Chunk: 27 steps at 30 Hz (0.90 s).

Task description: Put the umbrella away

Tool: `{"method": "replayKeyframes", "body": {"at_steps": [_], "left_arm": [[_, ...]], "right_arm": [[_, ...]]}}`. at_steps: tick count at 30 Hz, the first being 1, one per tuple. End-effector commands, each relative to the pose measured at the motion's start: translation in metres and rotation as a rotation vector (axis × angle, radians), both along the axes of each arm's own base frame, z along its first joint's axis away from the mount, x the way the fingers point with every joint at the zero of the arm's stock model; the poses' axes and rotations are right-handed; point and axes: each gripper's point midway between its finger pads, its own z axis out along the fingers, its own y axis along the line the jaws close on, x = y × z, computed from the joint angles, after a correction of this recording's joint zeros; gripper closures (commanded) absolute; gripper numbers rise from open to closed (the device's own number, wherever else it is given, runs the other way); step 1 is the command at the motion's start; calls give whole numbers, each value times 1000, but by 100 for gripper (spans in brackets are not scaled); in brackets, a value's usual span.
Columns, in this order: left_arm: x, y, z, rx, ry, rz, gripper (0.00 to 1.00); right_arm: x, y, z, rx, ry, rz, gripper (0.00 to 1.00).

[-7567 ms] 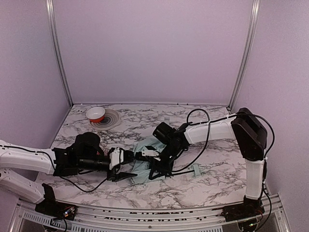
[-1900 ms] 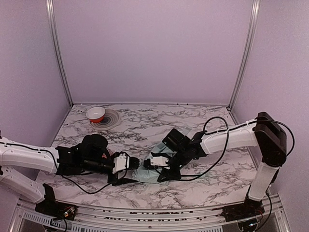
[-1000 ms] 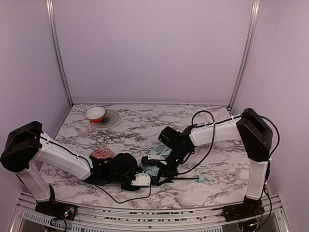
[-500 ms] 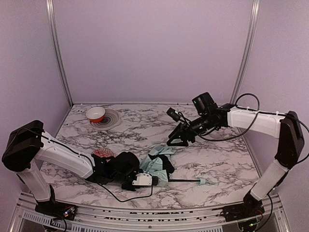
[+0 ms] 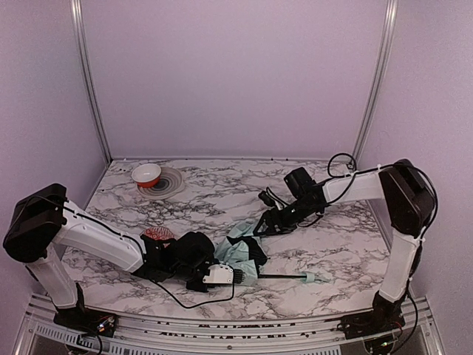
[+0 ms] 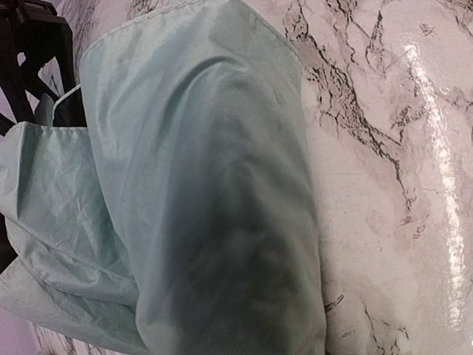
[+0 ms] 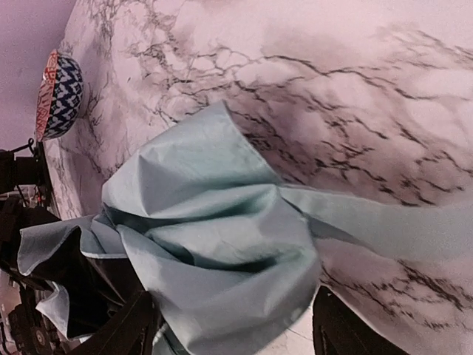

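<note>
Right gripper (image 5: 263,225) stands wide beside the pale mint-green folding fabric umbrella (image 5: 238,251). I cannot tell left gripper's (image 5: 230,275) hold; loose fabric may slip.

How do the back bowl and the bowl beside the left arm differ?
The back bowl is red outside, white inside; the near bowl has blue zigzags outside, red pattern inside. The back bowl sits on a round mat; the near bowl does not. Both are small.

Lilac walls (image 5: 236,74) and aluminium corner posts (image 5: 90,81) surround a marble-patterned table (image 5: 347,244).
</note>
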Motion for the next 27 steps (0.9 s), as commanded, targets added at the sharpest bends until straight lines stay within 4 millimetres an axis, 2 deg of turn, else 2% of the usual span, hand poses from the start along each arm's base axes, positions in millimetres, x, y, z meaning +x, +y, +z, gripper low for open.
{"method": "replayKeyframes", "body": {"at_steps": [1,3,5,8,10,14,19,22,27], "left_arm": [[-26,27,-37,146,140,-22,74],[-25,26,-35,141,137,-19,77],[-25,26,-33,133,138,-12,80],[-28,23,-31,122,164,-15,91],[-34,18,-26,108,204,-28,100],[-52,4,-7,59,305,-88,100],[-78,1,5,76,445,-152,100],[-86,4,2,85,488,-157,100],[-88,9,-22,151,543,-111,100]], "right_arm": [[1,46,5,88,-27,91,35],[-3,55,-1,114,16,113,50],[-6,64,1,157,39,147,68],[1,77,20,231,22,175,99],[20,86,41,270,-42,161,100],[72,95,84,331,-192,63,100],[124,92,109,320,-335,-38,100],[128,92,104,314,-338,-48,100],[102,93,65,282,-269,-21,100]]}}
